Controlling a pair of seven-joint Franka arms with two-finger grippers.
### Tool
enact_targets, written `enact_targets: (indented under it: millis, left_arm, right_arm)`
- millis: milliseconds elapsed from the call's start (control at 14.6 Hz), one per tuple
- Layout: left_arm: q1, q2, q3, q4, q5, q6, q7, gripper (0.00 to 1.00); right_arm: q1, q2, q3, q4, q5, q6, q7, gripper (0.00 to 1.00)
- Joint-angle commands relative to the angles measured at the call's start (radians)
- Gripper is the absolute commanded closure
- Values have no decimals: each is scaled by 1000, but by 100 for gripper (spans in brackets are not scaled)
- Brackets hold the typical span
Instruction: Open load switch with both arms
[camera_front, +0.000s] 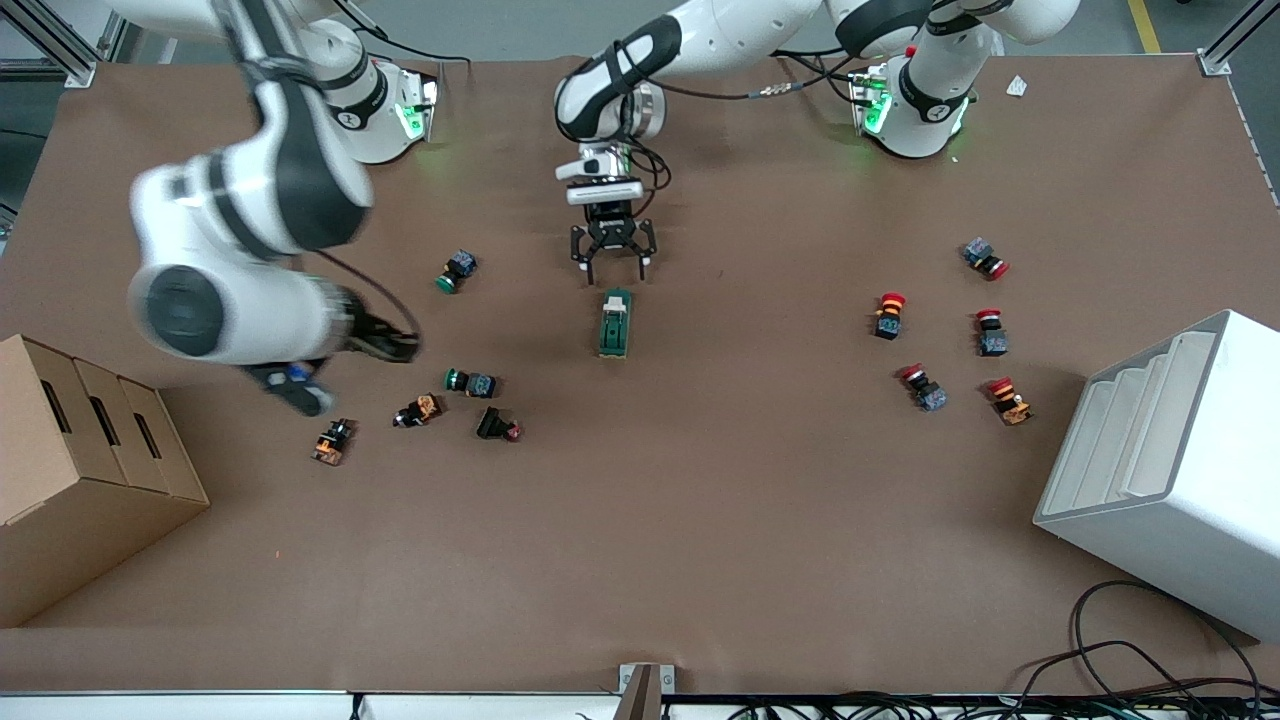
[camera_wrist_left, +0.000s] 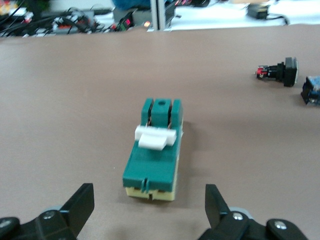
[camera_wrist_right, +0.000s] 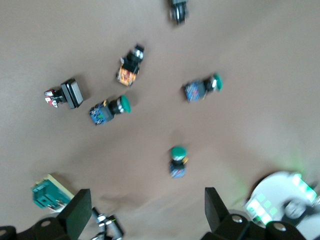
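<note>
Green load switch (camera_front: 615, 324) lies flat mid-desk (camera_front: 700, 520). Left claw (camera_front: 612, 262) hangs spread just above its end toward the arm bases. Right claw (camera_wrist_right: 142, 210), also spread, is over the push buttons (camera_front: 470, 381) nearby. Switch looks light, rigid, likely to slide: pinch long sides, flip white toggle (camera_wrist_left: 155, 137).

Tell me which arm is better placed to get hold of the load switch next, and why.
Left. The left gripper hangs open just above the load switch, which lies centred between its fingers in the left wrist view. The right gripper, also open, is over the green push buttons toward the right arm's end.
</note>
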Motion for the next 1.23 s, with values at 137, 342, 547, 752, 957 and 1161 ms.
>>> enact_targets:
  millis: [137,342,547,752,957,1161]
  left_arm:
    - [191,-108,-162,83,-205,25,219,1]
    - [316,-160,-250,185,-348,18,391,1]
    - [377,-183,-252,292,-480,15,627,1]
    - [475,-232,-252,331,-586,12,805,1]
    - [581,-293,-252,337,-695,10,1015,1]
    - [699,-359,-252,340,-810,10,1207,0]
  right_arm:
    - [-188,-72,23,-4,-47,19,-507,0]
    - [-244,-72,24,55,-144,16,-667,0]
    - [-262,-71,23,105,-195,12,-734,0]
    - [-305,-69,24,140,-179,9,-746,0]
    - [-344,-63,24,166,-150,-5,-807,0]
    - [-348,-62,26,168,-130,-30,-803,0]
